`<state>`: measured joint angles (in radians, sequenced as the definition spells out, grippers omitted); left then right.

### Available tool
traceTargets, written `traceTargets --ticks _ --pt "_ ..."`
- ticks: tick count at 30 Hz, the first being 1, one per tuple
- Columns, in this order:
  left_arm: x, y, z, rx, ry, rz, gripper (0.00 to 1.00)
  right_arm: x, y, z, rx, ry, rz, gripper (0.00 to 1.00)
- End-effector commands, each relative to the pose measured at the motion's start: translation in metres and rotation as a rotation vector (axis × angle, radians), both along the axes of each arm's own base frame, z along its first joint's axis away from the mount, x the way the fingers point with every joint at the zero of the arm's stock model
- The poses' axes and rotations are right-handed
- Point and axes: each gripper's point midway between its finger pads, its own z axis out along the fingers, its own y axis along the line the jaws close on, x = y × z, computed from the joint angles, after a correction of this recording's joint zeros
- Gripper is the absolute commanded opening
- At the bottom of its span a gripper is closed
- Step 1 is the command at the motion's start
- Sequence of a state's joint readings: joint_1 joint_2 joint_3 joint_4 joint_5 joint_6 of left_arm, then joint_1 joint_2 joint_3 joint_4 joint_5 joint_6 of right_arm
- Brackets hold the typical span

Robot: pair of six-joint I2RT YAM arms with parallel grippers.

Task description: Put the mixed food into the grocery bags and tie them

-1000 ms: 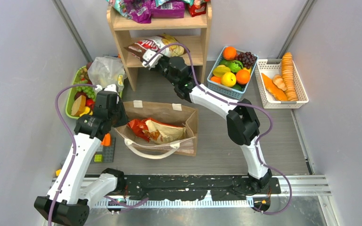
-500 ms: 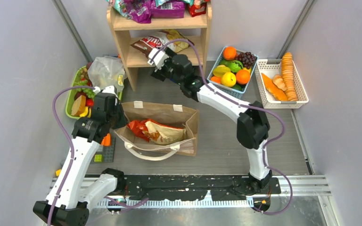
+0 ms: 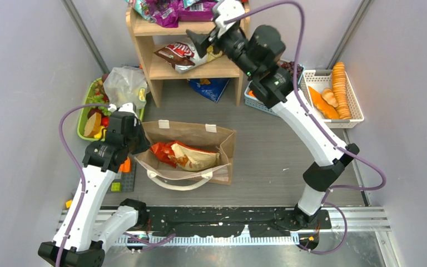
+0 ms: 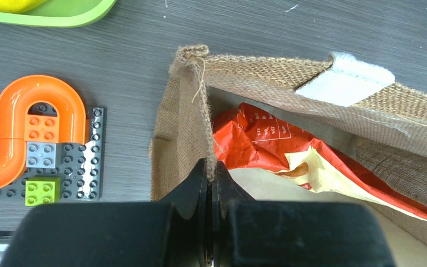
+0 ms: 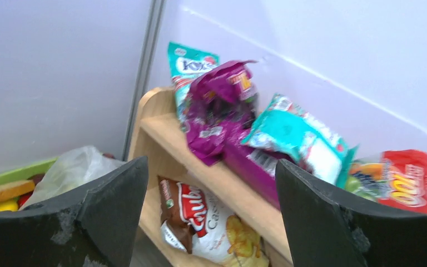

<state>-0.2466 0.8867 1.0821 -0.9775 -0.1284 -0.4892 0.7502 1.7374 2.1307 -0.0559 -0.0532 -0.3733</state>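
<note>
The right gripper (image 5: 211,164) gaped wide and empty, the glossy purple snack packet (image 5: 219,105) ahead of it on the wooden shelf (image 5: 161,125), while the left gripper (image 4: 211,172) pinched the tan burlap tote (image 4: 186,128) by its rim.

From where I stand, both arms wear the same livery. The left arm (image 3: 92,189) and the right arm (image 3: 306,125) have glossy white shells along their long links, with chunky matte-black housings at every joint. A thin purple cable (image 3: 62,133) runs loosely alongside each one, from the base end up to the wrist. A small white block (image 3: 226,10) caps the right wrist. The left claw (image 4: 210,172) is plain matte black, with a broad, squared-off body and narrow tips. The right claw (image 5: 211,183) has wide black fingers (image 5: 111,206), scuffed grey and chipped along their edges.
</note>
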Motion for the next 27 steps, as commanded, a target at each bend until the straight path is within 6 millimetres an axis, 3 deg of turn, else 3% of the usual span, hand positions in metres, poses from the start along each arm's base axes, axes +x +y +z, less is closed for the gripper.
traceTargets --ticks 1,7,12,15,20,27 --pt "-0.002 -0.006 0.003 -0.033 -0.014 -0.027 0.0 0.028 -0.012 0.007 0.032 0.074 -0.063 0.88" --pt "-0.003 -0.009 0.002 -0.047 -0.015 -0.033 0.0 0.057 -0.031 0.042 0.267 0.082 -0.017 0.9" --pt "-0.002 -0.01 0.001 -0.05 -0.012 -0.036 0.0 0.073 -0.028 0.055 0.432 0.074 0.069 0.91" --pt "-0.002 -0.01 -0.001 -0.047 -0.007 -0.033 0.0 0.091 -0.022 0.047 0.476 0.062 0.062 0.92" --pt "0.0 -0.009 -0.003 -0.044 -0.005 -0.031 0.0 0.124 -0.029 0.032 0.544 0.037 -0.026 0.88" --pt "0.004 -0.008 -0.003 -0.031 -0.001 -0.03 0.0 0.146 -0.044 0.024 0.541 -0.038 -0.156 0.83"
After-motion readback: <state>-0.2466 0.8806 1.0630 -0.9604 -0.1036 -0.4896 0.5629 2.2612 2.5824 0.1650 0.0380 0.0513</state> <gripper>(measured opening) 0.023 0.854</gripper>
